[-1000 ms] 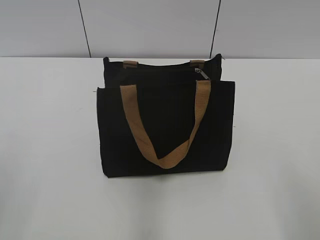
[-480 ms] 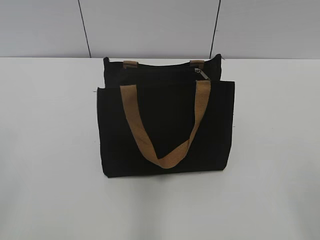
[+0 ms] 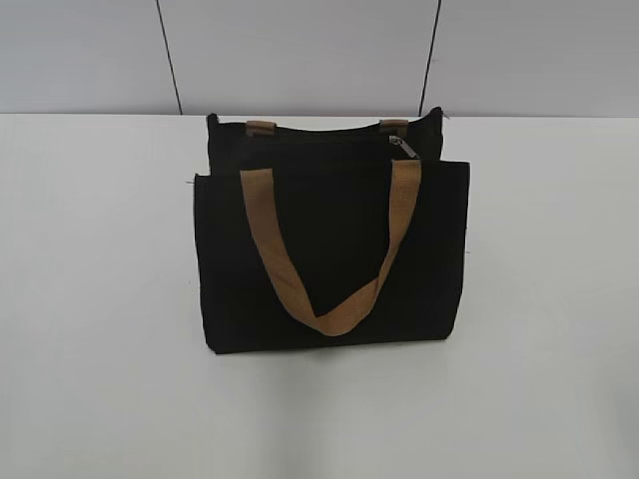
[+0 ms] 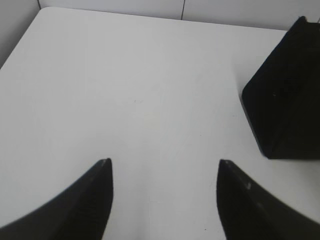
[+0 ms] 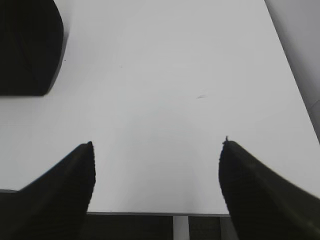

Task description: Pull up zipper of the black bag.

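Observation:
The black bag (image 3: 329,249) stands upright in the middle of the white table, with a tan strap (image 3: 329,299) hanging down its front. The zipper runs along its top edge, and the silvery pull tab (image 3: 401,146) sits near the right end. Neither gripper shows in the exterior view. My left gripper (image 4: 164,162) is open and empty over bare table, with the bag's corner (image 4: 285,95) to its far right. My right gripper (image 5: 157,145) is open and empty near the table's front edge, with the bag's corner (image 5: 27,45) at its far left.
The white table (image 3: 100,299) spreads wide on both sides of the bag. A grey panelled wall (image 3: 300,50) stands right behind the table. The table's front edge (image 5: 150,213) lies just under my right gripper.

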